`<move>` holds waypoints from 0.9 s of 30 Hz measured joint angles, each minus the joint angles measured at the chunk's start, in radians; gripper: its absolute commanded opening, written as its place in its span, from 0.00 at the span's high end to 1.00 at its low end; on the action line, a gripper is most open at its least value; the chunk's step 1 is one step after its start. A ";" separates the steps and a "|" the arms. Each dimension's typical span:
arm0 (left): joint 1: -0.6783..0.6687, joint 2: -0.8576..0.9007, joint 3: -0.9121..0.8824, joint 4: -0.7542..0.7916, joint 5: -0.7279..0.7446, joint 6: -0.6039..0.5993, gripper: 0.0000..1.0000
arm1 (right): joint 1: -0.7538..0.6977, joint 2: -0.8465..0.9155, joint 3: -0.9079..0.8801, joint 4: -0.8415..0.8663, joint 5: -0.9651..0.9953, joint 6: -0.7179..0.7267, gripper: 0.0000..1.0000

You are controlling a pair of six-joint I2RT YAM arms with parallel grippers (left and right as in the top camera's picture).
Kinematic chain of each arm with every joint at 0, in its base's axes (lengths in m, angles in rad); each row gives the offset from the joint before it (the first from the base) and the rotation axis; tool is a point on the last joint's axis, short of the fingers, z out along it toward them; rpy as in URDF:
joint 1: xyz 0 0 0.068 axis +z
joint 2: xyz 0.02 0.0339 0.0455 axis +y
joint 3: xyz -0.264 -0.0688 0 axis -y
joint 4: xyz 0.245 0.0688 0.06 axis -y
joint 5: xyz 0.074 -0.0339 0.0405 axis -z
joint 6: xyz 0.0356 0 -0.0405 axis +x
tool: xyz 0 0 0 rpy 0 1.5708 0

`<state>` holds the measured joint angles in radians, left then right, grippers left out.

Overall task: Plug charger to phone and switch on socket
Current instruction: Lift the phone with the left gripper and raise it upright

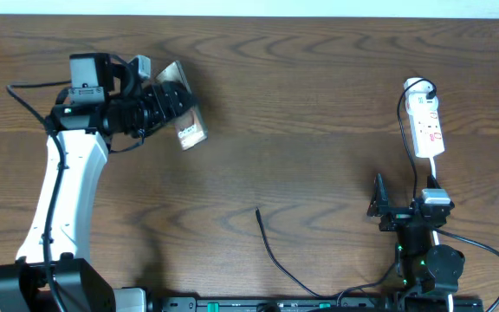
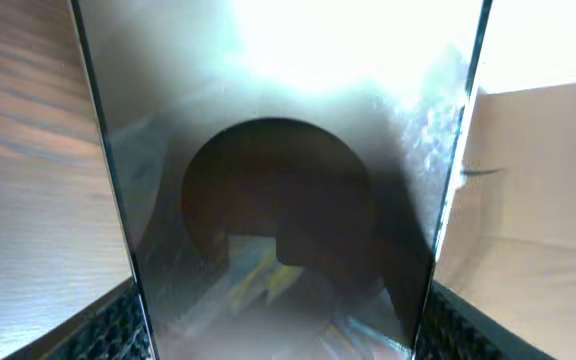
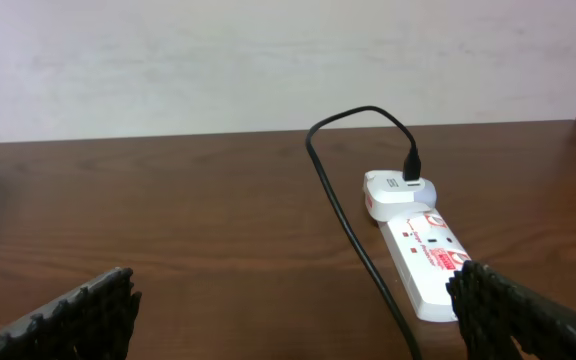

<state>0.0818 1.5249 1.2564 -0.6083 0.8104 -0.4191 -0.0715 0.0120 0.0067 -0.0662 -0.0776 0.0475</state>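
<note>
My left gripper (image 1: 165, 102) is shut on the phone (image 1: 187, 121) and holds it tilted above the table at the far left. In the left wrist view the phone's glossy face (image 2: 288, 200) fills the space between the left gripper's fingers (image 2: 288, 335) and shows a round dark reflection. The charger's plug tip (image 1: 258, 211) lies loose on the table at the front middle, and its black cable (image 1: 280, 264) runs toward the front edge. The socket (image 1: 427, 121) lies at the far right with a white adapter in its far end. My right gripper (image 1: 405, 206) is open and empty just in front of the socket (image 3: 423, 255), and its fingers (image 3: 303, 315) are wide apart.
A black cable (image 3: 353, 225) loops from the adapter (image 3: 393, 190) past the socket's left side toward the right arm. The wooden table (image 1: 301, 156) stretches between the two arms. A pale wall (image 3: 268, 60) stands behind the table's far edge.
</note>
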 measured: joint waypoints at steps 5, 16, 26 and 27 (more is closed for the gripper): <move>0.040 0.000 0.000 0.051 0.163 -0.201 0.93 | 0.000 0.000 0.000 0.000 0.000 0.000 0.01; 0.137 0.000 0.000 0.068 0.462 -0.626 0.92 | 0.000 0.000 0.000 0.000 0.000 0.000 0.01; 0.211 0.000 0.000 0.068 0.554 -0.818 0.92 | 0.000 0.000 0.000 0.000 0.000 0.000 0.01; 0.211 0.000 0.000 0.068 0.555 -0.823 0.92 | 0.000 0.000 0.000 0.000 0.000 0.000 0.01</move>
<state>0.2928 1.5249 1.2564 -0.5400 1.3655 -1.2419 -0.0715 0.0120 0.0067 -0.0658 -0.0776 0.0475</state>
